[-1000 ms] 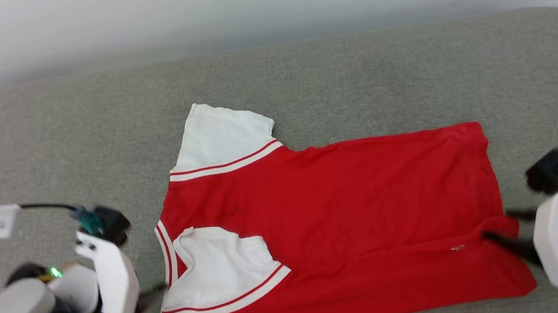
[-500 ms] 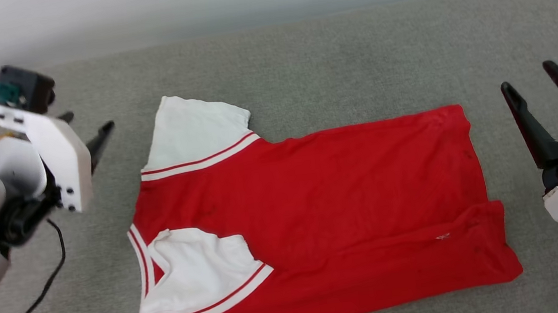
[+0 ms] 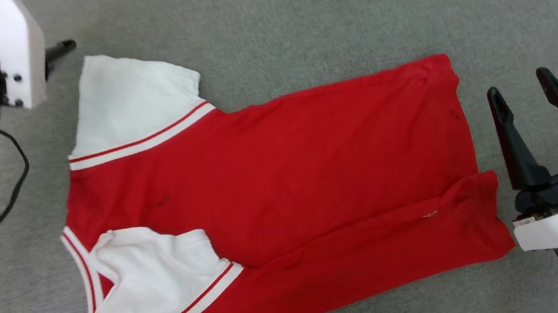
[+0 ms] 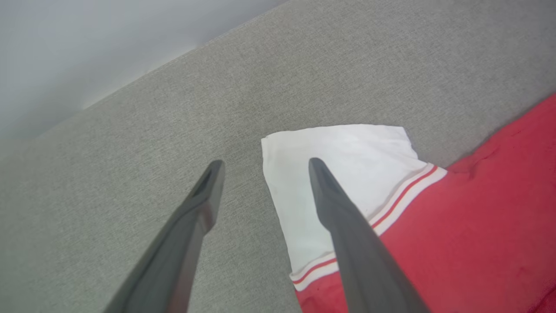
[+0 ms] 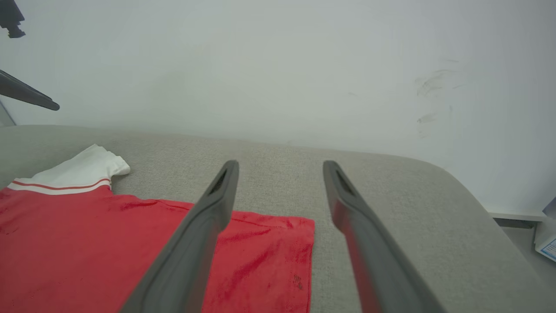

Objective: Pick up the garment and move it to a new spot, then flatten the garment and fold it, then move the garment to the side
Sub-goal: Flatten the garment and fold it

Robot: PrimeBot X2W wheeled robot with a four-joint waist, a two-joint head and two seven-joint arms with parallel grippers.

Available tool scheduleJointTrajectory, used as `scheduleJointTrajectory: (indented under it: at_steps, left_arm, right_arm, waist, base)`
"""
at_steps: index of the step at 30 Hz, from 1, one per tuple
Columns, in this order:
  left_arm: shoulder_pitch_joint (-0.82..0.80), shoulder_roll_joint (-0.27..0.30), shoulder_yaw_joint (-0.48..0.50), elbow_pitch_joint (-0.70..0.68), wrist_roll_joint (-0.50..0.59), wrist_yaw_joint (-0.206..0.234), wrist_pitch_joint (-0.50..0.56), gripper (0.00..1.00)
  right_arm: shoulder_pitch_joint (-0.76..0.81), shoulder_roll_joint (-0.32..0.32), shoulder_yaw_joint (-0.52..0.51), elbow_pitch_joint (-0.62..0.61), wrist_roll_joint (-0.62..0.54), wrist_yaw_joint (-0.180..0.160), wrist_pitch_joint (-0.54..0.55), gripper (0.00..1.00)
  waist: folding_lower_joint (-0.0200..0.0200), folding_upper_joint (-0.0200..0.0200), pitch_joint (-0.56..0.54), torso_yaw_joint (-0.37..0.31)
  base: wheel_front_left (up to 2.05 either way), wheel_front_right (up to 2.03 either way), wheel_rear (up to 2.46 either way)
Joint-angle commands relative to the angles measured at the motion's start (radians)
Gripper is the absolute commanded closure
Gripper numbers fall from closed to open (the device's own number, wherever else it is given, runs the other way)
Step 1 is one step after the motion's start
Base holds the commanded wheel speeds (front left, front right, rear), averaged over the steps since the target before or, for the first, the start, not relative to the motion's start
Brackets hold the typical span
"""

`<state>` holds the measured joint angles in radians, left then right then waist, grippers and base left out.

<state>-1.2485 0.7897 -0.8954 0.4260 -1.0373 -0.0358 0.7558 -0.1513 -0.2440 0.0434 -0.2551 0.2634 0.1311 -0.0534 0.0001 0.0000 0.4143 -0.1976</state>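
Grey upholstered bench (image 3: 296, 20) carries the red shirt (image 3: 312, 174), spread flat with one white sleeve (image 3: 156, 273) folded onto its body. Left pincer (image 4: 266, 161) hangs wide and empty near the corner of the shirt's other sleeve (image 4: 347, 156). Right pincer (image 3: 518, 82), also wide and empty, stands just beside the shirt's hem, apart from it.

We see a grey woven fabric surface (image 3: 296, 20) with a rounded far edge, set against a plain white wall (image 5: 260, 65). Faint dark scuff marks (image 5: 430, 100) smudge the wall, and a small white-and-blue object (image 5: 547, 243) lies beyond the surface's corner.
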Motion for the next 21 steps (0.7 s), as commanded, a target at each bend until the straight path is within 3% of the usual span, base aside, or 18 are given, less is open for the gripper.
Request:
scheduleJointTrajectory:
  at_steps: [1, 8, 16, 17, 18, 21]
  left_arm:
    - [-0.032, -0.004, -0.007, 0.01, -0.01, -0.005, 0.047, 0.0]
    - [-0.144, -0.004, -0.063, 0.053, 0.02, 0.007, 0.262, 0.0]
    - [-0.104, 0.006, -0.11, 0.093, 0.028, -0.012, 0.315, 0.0]
    - [-0.098, 0.007, -0.117, 0.094, 0.03, -0.016, 0.317, 0.55]
    - [-0.091, 0.008, -0.121, 0.096, 0.029, -0.022, 0.315, 1.0]
    - [-0.083, 0.005, -0.114, 0.097, 0.022, -0.033, 0.294, 1.0]
  right_arm:
    - [-0.015, 0.012, 0.006, -0.008, 0.001, -0.001, 0.002, 0.0]
    - [-0.074, 0.026, 0.047, 0.009, 0.034, -0.001, 0.011, 0.0]
    - [-0.114, 0.008, 0.081, 0.045, 0.053, -0.001, 0.011, 0.0]
    - [-0.116, 0.005, 0.078, 0.049, 0.055, -0.001, 0.012, 0.0]
    - [-0.119, 0.001, 0.076, 0.052, 0.058, -0.001, 0.015, 0.0]
    - [-0.133, -0.012, 0.065, 0.059, 0.062, -0.001, 0.028, 0.0]
  waist:
    - [-0.0001, 0.0, 0.063, -0.041]
    - [-0.0001, 0.0, 0.151, -0.09]
    - [-0.0001, 0.0, 0.192, -0.112]
    - [-0.0001, 0.0, 0.191, -0.11]
    - [-0.0001, 0.0, 0.188, -0.108]
    - [-0.0001, 0.0, 0.168, -0.096]
  base:
    - [0.0, 0.0, 0.0]
    - [0.0, 0.0, 0.0]
    - [0.0, 0.0, 0.0]
    - [0.0, 0.0, 0.0]
    - [0.0, 0.0, 0.0]
    - [0.0, 0.0, 0.0]
